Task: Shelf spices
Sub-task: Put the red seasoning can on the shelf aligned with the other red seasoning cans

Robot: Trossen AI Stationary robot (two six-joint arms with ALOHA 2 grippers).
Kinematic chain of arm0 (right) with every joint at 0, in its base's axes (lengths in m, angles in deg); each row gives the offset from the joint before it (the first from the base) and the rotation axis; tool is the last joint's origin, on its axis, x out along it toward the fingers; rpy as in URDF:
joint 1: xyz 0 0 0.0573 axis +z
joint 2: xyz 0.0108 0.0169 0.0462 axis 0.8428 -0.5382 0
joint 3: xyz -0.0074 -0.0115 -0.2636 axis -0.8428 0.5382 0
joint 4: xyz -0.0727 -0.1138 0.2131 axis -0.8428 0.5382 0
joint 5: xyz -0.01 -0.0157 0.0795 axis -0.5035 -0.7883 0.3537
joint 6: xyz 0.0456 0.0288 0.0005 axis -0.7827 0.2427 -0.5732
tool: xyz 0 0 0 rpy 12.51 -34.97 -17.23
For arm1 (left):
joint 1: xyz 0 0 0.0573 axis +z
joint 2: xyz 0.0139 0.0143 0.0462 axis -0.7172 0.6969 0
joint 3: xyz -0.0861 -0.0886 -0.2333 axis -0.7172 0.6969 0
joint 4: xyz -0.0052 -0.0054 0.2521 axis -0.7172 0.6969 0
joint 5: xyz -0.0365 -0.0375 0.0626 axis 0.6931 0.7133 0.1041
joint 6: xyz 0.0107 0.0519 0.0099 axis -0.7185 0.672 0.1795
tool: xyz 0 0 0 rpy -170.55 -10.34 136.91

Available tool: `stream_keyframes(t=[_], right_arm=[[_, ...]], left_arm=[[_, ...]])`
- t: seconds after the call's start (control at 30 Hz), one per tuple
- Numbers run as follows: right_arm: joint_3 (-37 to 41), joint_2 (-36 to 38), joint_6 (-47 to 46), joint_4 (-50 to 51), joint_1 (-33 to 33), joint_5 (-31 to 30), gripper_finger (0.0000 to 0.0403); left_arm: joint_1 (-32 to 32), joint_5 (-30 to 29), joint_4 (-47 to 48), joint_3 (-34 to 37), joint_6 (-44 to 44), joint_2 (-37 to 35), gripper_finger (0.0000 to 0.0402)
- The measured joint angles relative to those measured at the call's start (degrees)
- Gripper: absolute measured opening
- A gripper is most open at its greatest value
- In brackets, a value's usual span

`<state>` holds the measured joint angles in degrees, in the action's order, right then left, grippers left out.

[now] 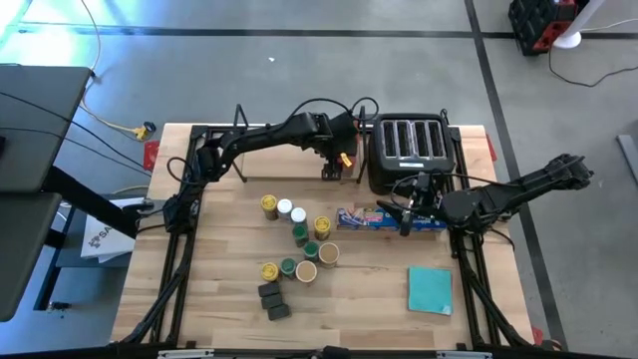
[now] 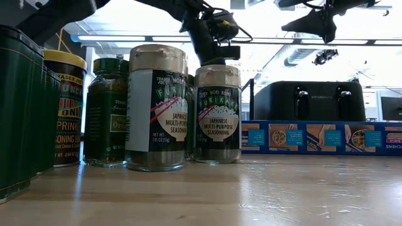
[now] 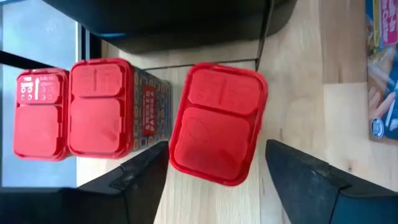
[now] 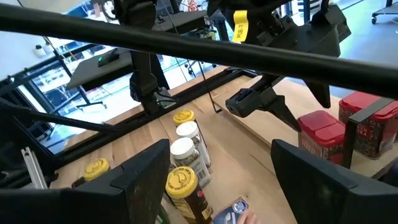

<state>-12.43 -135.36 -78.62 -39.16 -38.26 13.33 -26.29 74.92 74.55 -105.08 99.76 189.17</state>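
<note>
Three red-lidded spice tins show in the left wrist view, standing side by side on the shelf's pale board, next to a thin black wire upright. My left gripper is open above the nearest tin, pointing steeply down with a finger on either side of it and a gap at each. It is at the table's far middle. Round spice jars and dark grey blocks stand on the table's near left. My right gripper hangs open above the blue box, holding nothing.
A black four-slot toaster stands at the far right beside the shelf. A long blue box lies in front of it under my right gripper. A teal square pad lies near the right front. Bare wood shows at the near middle.
</note>
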Motion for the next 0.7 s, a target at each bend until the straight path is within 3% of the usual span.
stream_keyframes(t=[0.17,0.5,0.7], right_arm=[[0.0,0.0,0.03,0.1,0.0,0.02,0.0275],[0.0,-0.02,0.16,0.94,0.0,0.04,0.0275],[0.0,-0.02,0.16,1.25,0.0,0.04,0.0275]], left_arm=[[0.02,-0.84,-0.19,-0.27,-1.47,0.01,0.0293],[-0.94,-0.1,1.98,-0.35,-2.7,-6.42,0.0296],[-1.07,9.69,1.8,2.15,-4.28,-9.44,0.0283]])
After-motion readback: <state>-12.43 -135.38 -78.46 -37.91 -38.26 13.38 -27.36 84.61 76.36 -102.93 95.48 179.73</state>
